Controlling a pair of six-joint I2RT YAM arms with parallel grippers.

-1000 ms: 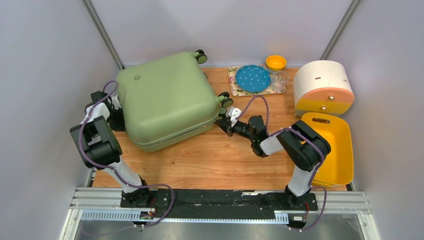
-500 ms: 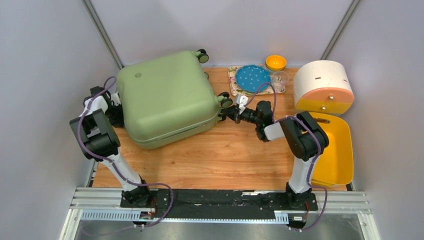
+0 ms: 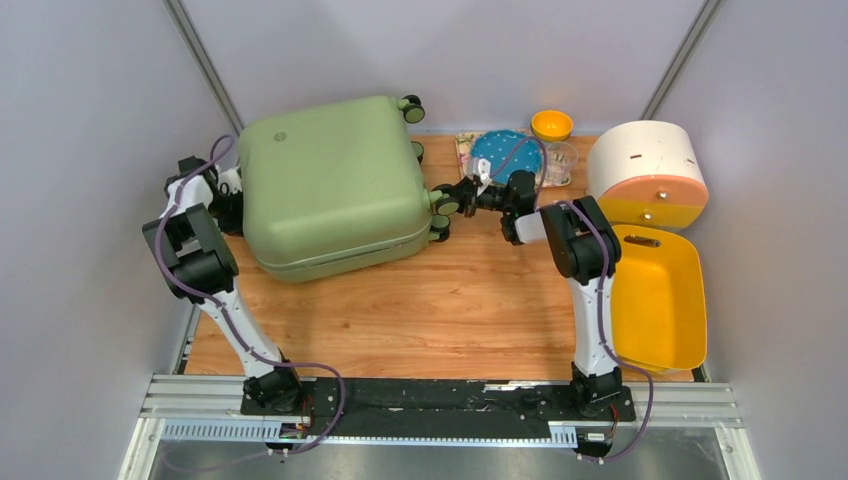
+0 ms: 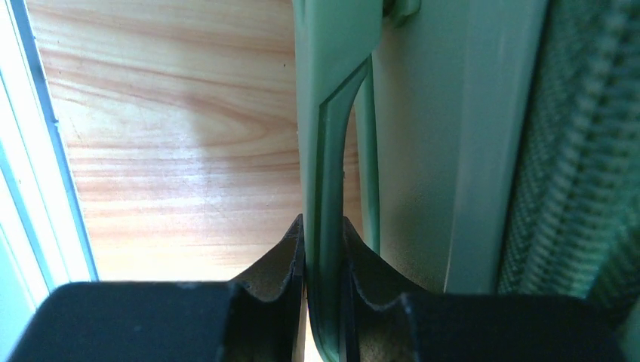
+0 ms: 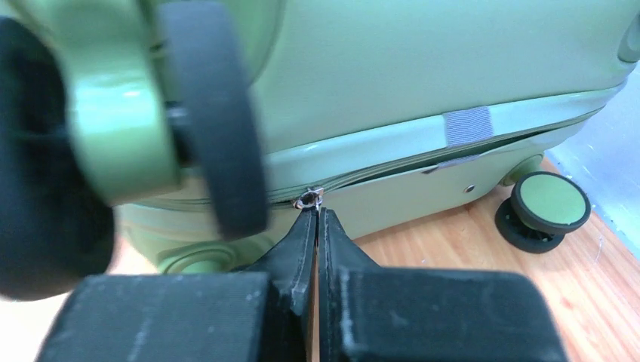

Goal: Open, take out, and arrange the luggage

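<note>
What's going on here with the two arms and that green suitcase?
Two robot arms are working on getting the suitcase open. The left gripper is clamped on its side handle, holding it in place. The right gripper is shut on the zipper pull at the wheel end, where the seam looks partly unzipped. The lid is down and nothing has been taken out yet.

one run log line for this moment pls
left gripper: shut on side handle | right gripper: shut on zipper pull near wheel | luggage: flat on table, lid down
</note>
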